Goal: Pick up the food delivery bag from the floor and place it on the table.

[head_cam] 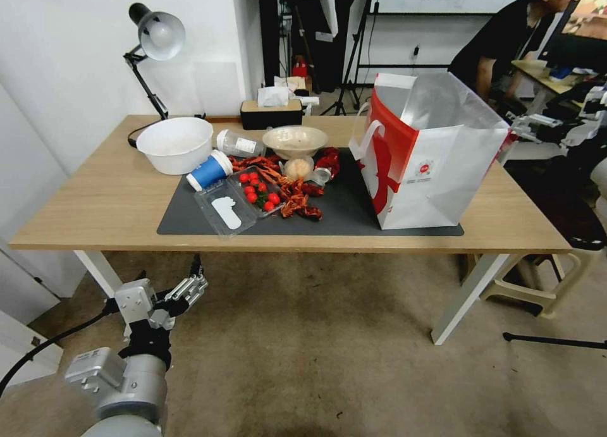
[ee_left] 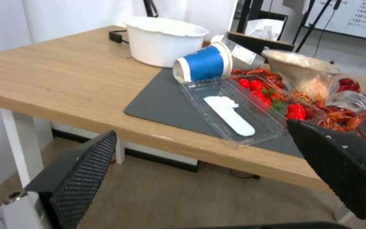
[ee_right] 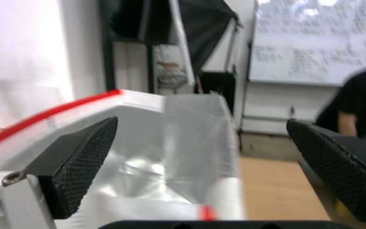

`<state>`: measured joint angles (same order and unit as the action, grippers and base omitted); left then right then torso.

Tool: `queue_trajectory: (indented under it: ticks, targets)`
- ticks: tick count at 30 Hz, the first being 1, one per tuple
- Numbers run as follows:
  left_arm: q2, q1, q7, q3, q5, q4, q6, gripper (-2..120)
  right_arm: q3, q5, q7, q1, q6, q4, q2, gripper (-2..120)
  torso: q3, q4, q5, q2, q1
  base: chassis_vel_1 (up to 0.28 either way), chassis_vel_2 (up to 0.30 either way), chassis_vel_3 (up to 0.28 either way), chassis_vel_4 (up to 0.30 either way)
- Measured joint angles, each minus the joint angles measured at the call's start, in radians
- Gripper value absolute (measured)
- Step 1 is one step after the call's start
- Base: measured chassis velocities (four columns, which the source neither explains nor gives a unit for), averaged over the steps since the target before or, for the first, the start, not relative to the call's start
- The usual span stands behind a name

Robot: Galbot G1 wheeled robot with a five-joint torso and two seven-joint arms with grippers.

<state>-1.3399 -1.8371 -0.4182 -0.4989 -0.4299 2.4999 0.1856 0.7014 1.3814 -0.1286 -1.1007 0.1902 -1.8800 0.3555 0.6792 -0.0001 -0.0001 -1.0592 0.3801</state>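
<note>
The food delivery bag (head_cam: pixel 436 165) already stands upright on the table (head_cam: pixel 101 196), on the mat's right end. The right gripper (ee_right: pixel 200 165) hangs spread wide just to the right of it, empty; the left gripper (ee_left: pixel 204 178) waits, spread, below the table's front edge. Little seems left.

The food delivery bag (head_cam: pixel 436 165) is white with red sides and silver lining; the mat (head_cam: pixel 344 203) is dark grey, the cup (head_cam: pixel 208 170) blue.
</note>
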Motion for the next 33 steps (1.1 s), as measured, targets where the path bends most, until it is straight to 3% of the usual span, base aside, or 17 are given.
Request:
queue_trajectory:
  ticks: [12,13,16,24,29,32,33]
  targets:
    - [-0.012,-0.01,0.004,0.005,0.017,0.0,-0.005,100,0.062,-0.208,0.09,-0.172,-0.187,-0.119,0.034,100,0.0,-0.0001,0.0,0.0,0.0,0.0,0.0,0.0,0.0]
    - [-0.015,-0.013,0.005,0.006,0.02,0.0,-0.006,100,0.066,-0.252,0.098,-0.224,-0.241,-0.159,0.063,100,0.0,0.0,-0.0001,0.0,0.0,0.0,0.0,0.0,0.0]
    - [-0.015,-0.014,0.006,0.004,0.022,0.0,-0.013,100,0.066,-0.313,0.099,-0.302,-0.278,-0.209,0.116,100,0.0,0.0,0.0,0.0,0.0,0.0,0.0,0.0,0.0]
    - [-0.025,-0.026,0.004,0.007,0.031,0.0,-0.032,100,0.073,-0.448,0.071,-0.422,-0.322,-0.282,0.2,100,0.0,0.0001,-0.0001,0.0,0.0,0.0,0.0,0.0,0.0]
    - [-0.028,-0.03,0.018,0.007,0.043,0.0,-0.033,100,0.035,-0.537,-0.001,-0.488,-0.322,-0.329,0.298,100,0.0,-0.0001,-0.0001,0.0,0.0,0.0,0.0,0.0,0.0]
    - [-0.027,-0.026,0.037,-0.001,0.047,0.0,-0.041,100,-0.007,-0.613,-0.02,-0.548,-0.371,-0.346,0.409,100,0.0,0.0,-0.0001,0.0,0.0,0.0,0.0,0.0,0.0]
    - [-0.027,-0.026,0.037,-0.001,0.047,0.0,-0.041,100,-0.007,-0.613,-0.02,-0.548,-0.371,-0.346,0.409,100,0.0,0.0,-0.0001,0.0,0.0,0.0,0.0,0.0,0.0]
